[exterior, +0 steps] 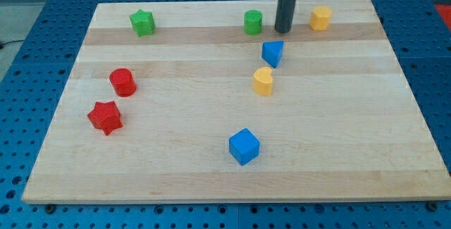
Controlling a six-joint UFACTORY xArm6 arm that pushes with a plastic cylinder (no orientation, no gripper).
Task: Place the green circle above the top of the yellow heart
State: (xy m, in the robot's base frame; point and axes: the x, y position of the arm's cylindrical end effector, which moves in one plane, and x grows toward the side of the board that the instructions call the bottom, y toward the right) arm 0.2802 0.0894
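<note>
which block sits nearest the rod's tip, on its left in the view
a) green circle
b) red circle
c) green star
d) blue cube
a) My tip stands near the view's top, with the green circle close on its left, not touching as far as the view shows; the green star, red circle and blue cube lie much farther off.
</note>
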